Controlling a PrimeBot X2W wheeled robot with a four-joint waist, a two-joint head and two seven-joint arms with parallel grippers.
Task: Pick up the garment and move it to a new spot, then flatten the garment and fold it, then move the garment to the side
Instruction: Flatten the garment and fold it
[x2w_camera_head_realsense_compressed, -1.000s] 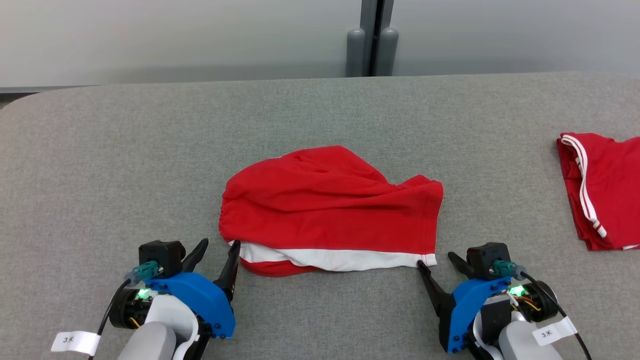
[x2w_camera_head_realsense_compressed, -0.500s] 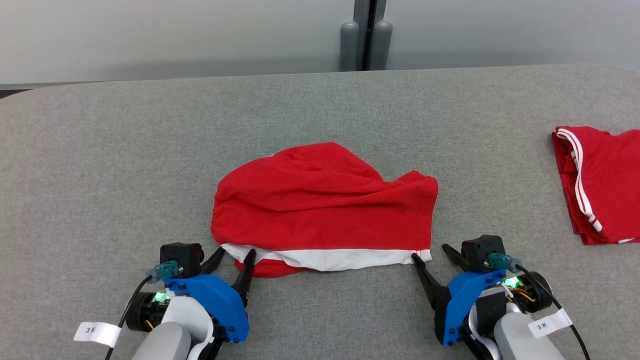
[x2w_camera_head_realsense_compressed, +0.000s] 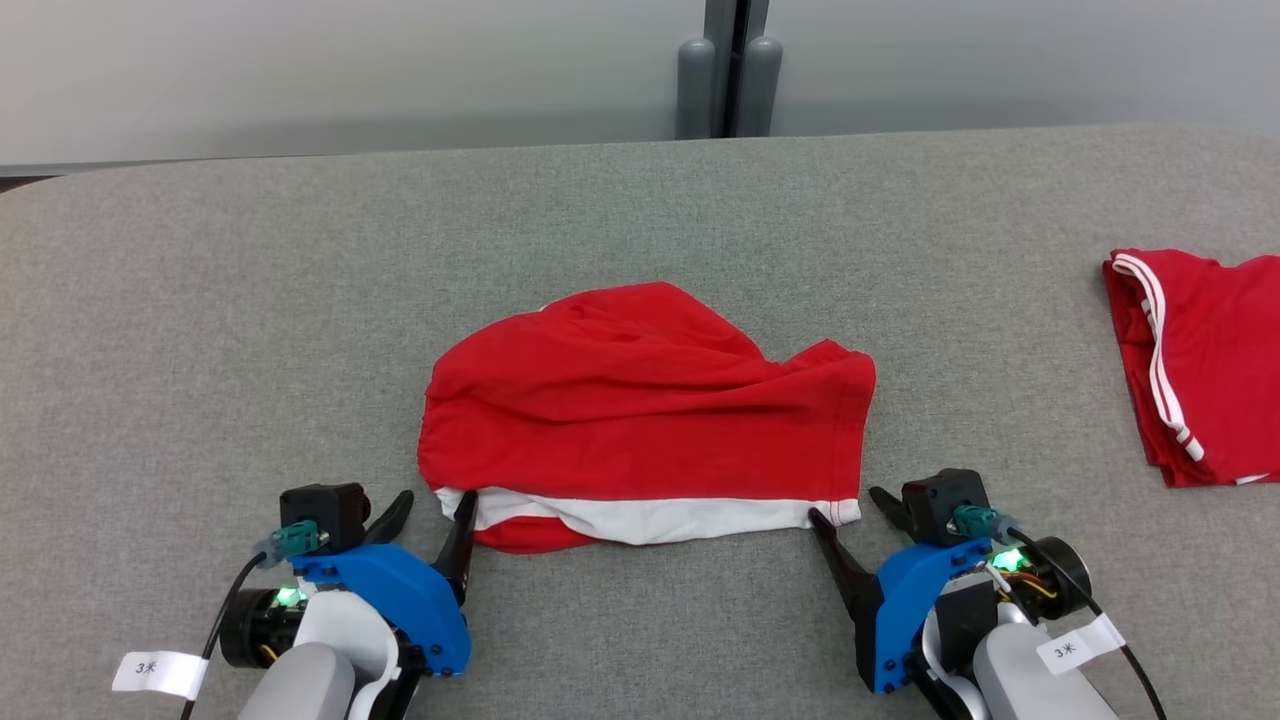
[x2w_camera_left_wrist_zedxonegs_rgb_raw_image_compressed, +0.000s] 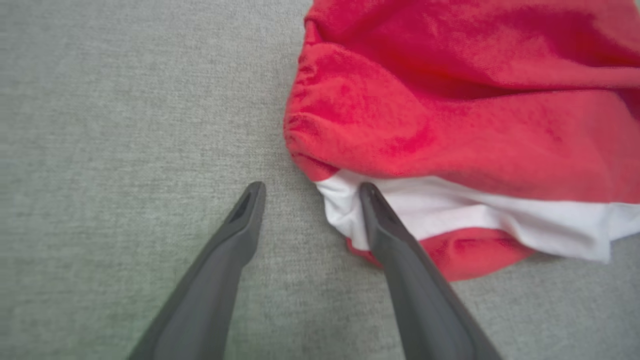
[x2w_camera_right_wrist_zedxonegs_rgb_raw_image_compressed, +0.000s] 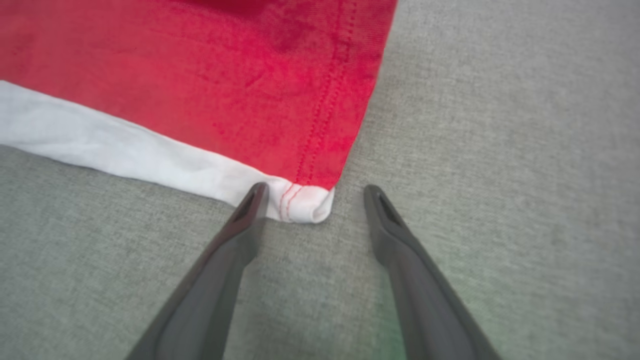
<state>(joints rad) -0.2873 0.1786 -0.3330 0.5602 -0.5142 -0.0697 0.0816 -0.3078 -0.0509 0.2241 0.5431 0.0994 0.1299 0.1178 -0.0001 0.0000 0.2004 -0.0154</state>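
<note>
Grey table (x2w_camera_head_realsense_compressed: 200, 300): two garments, centre garment (x2w_camera_head_realsense_compressed: 640, 420) (spare garment (x2w_camera_head_realsense_compressed: 1210, 370) right); left pincer (x2w_camera_head_realsense_compressed: 436, 497), right pincer (x2w_camera_head_realsense_compressed: 845, 504) both agape.

I look down on the counter (x2w_camera_head_realsense_compressed: 200, 300) from the head; each wrist camera sits close, showing its own near corner of the garment (x2w_camera_head_realsense_compressed: 640, 400).
</note>
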